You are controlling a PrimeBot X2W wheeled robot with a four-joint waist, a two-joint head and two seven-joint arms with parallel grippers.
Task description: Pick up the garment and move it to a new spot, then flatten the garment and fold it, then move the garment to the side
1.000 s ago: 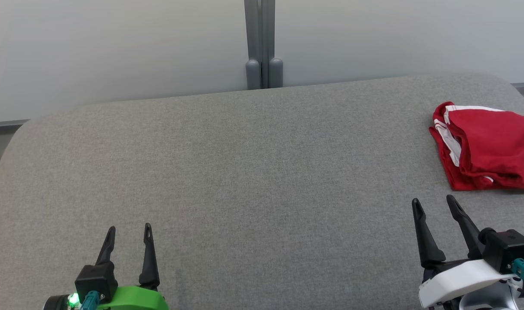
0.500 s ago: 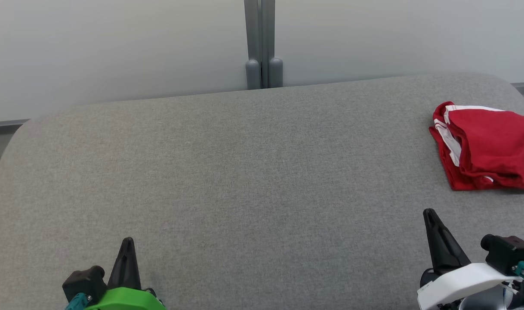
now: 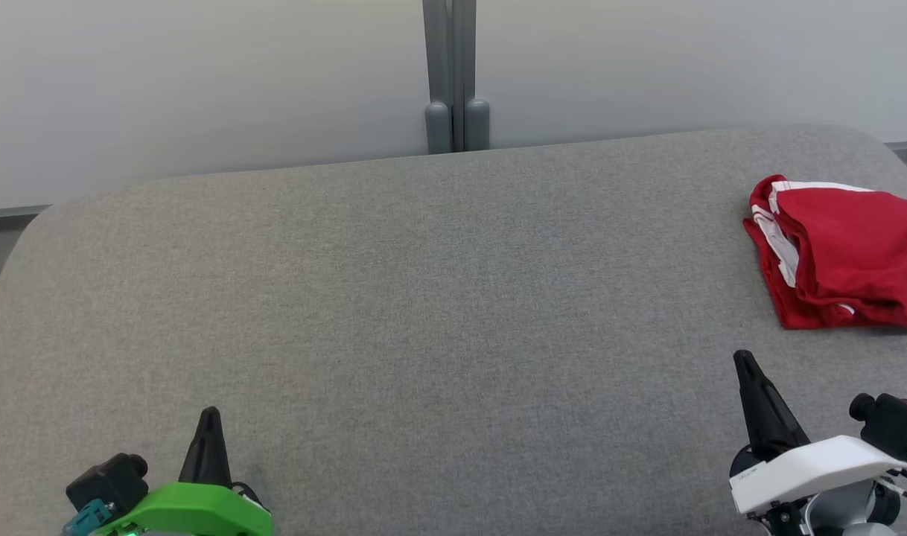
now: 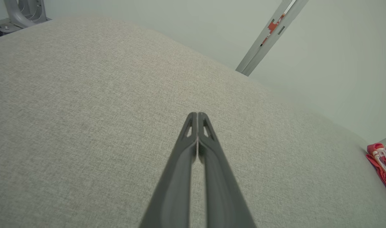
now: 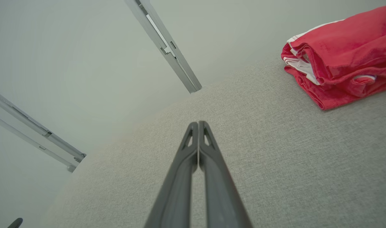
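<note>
Red with white trim, the garment [image 3: 844, 253] lies folded in a bundle by the right edge of the grey fabric desk [image 3: 424, 298]. The left claw [image 3: 209, 414] sits at the near left, well apart from it. The right claw [image 3: 742, 359] is nearer the bundle without touching it. Both are pinched closed on nothing.

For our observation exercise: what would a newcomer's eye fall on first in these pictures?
The folded red garment with white trim stands out at the far right of the grey fabric surface. Then the left gripper, green-mounted, at lower left and the right gripper, white-mounted, at lower right, both shut.
</note>
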